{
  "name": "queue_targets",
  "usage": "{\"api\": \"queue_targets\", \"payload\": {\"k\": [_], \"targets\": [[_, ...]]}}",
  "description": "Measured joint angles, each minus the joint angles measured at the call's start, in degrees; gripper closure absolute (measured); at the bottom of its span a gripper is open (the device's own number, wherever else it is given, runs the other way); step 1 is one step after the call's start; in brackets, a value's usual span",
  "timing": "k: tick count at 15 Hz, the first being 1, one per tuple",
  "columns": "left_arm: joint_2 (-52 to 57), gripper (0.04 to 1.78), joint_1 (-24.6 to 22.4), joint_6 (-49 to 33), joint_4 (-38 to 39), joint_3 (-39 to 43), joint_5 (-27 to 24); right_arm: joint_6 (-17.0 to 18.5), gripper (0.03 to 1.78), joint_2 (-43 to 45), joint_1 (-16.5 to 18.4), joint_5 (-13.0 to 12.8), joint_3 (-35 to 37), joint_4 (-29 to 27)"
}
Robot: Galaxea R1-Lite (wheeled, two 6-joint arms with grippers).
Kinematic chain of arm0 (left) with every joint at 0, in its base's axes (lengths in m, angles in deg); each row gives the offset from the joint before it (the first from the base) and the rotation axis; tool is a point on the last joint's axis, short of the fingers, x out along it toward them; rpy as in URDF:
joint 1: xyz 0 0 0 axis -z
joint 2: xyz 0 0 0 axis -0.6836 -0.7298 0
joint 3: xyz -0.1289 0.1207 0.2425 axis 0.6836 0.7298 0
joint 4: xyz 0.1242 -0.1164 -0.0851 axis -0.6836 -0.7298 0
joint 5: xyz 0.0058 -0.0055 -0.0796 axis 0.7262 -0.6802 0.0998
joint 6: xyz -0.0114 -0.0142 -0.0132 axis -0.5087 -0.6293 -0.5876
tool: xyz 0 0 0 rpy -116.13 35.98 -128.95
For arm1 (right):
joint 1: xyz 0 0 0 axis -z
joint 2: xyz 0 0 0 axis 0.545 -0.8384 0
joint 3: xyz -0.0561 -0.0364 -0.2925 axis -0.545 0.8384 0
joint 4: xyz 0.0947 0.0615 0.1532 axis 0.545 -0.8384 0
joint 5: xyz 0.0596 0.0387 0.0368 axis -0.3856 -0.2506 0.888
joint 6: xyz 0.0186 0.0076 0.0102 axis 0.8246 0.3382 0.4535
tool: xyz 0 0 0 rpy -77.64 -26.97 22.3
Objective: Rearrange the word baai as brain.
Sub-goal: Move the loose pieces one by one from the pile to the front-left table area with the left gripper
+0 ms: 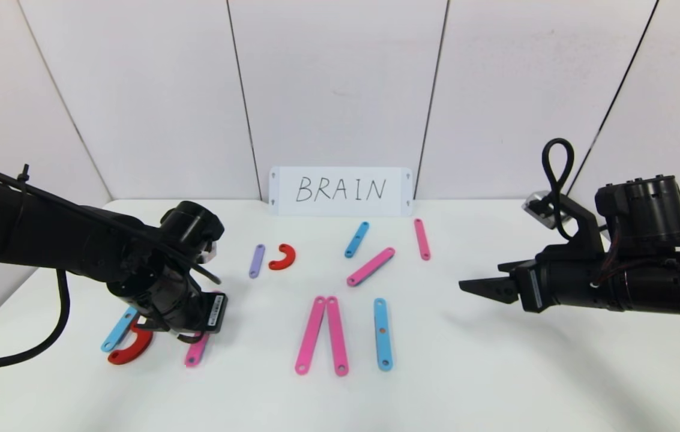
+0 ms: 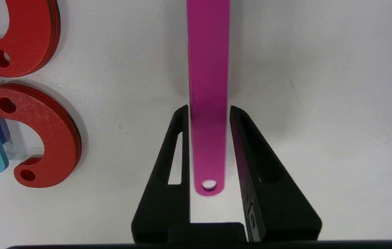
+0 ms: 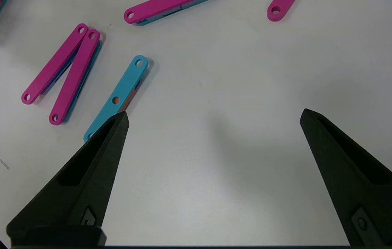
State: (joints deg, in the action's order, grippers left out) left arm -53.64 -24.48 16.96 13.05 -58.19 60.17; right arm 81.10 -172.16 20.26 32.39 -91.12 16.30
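Note:
The word lies as loose pieces on the white table (image 1: 496, 372). My left gripper (image 1: 192, 330) is down at the table's left, its fingers opening, just clear of both long edges of a pink bar (image 1: 194, 353); the left wrist view shows that gripper (image 2: 209, 109) with the bar (image 2: 208, 69) between the fingers. Beside it lie a blue bar (image 1: 117, 331) and a red crescent (image 1: 131, 350); two red crescents (image 2: 43, 138) show in the wrist view. My right gripper (image 1: 484, 287) hovers open and empty at the right, and it also shows in the right wrist view (image 3: 213, 116).
A white card reading BRAIN (image 1: 340, 191) stands at the back wall. Mid-table lie a purple bar (image 1: 256, 261), a red crescent (image 1: 283, 257), a blue bar (image 1: 356, 239), pink bars (image 1: 370, 266) (image 1: 422, 239), a pink pair (image 1: 323, 335) and a blue bar (image 1: 382, 333).

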Motion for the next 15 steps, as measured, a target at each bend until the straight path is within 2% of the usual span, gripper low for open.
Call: {"api": "queue_targets", "payload": {"k": [2,5,8,10,15], "targets": [[-0.1,1.06,0.0,-0.1,0.0,0.0,-0.2,0.0,0.08,0.0,0.0,0.0,0.0,0.0],[-0.1,0.54,0.0,-0.3,0.0,-0.1,-0.3,0.0,0.08,0.0,0.0,0.0,0.0,0.0],[0.3,0.20,0.0,-0.1,0.0,-1.2,-0.4,0.0,0.08,0.0,0.0,0.0,0.0,0.0],[0.6,0.09,0.1,-0.2,-0.1,-3.0,-0.4,0.0,0.08,0.0,0.0,0.0,0.0,0.0],[0.1,0.08,0.3,0.2,-0.8,-12.1,-0.3,0.0,0.08,0.0,0.0,-0.1,0.0,0.0]]}}
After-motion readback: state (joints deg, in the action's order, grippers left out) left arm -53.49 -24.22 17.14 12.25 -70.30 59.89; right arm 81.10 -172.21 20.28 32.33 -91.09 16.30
